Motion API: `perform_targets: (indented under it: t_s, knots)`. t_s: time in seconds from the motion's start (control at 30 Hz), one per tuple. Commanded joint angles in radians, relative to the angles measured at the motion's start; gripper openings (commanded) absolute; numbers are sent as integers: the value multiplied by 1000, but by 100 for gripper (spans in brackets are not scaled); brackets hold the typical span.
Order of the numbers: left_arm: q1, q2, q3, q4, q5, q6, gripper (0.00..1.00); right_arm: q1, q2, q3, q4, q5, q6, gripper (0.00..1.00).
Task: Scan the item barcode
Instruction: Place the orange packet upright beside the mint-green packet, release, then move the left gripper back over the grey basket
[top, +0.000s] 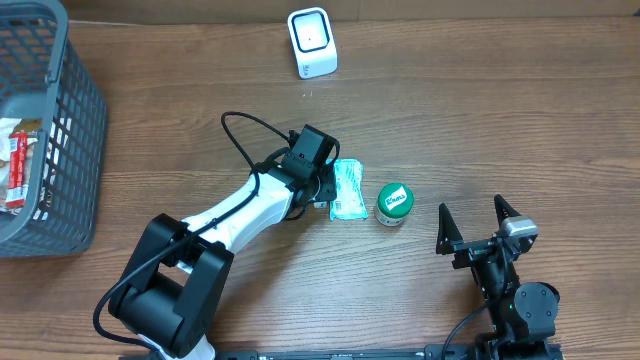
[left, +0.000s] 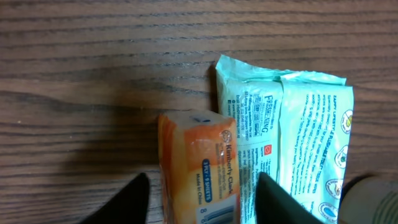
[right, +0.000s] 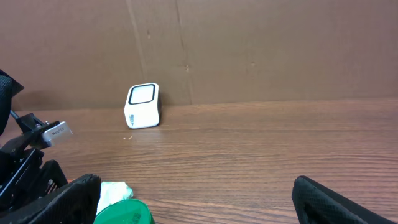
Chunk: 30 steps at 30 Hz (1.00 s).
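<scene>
Left wrist view: the left gripper (left: 202, 182) has its jaws apart, one on each side of the orange tissue pack (left: 198, 158) on the table (left: 87, 68). The pack looks soft and light, so squeeze its long sides gently. The right gripper (top: 470, 208) has its jaws wide apart too.

You see an orange tissue pack (left: 198, 168) with a blue strip, a mint-green wipes packet (left: 298, 130), a green-lidded jar (top: 394, 203), a white scanner (top: 312, 42), and a brown wood-grain table (top: 500, 100).

Grained matt wood desk (left: 93, 62), film-wrapped packs.
Glossy, crinkled plastic film wraps the orange pack (left: 199, 168) and mint pack (left: 298, 124); the white scanner (top: 312, 42), upper centre, looks smooth plastic.
</scene>
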Motion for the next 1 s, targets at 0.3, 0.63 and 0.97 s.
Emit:
perform_targets:
  t_s: [0.3,0.63,0.97]
  knots:
    - [11,3,83,-13,-19,89,66,-6,-10,-11,3,13,8,100]
    - [131,-1,554,-376,-150,281,76,-6,-10,-11,3,13,8,100]
    - [402,-1,1079,-601,-723,420,100,-6,-10,-11,3,13,8,100]
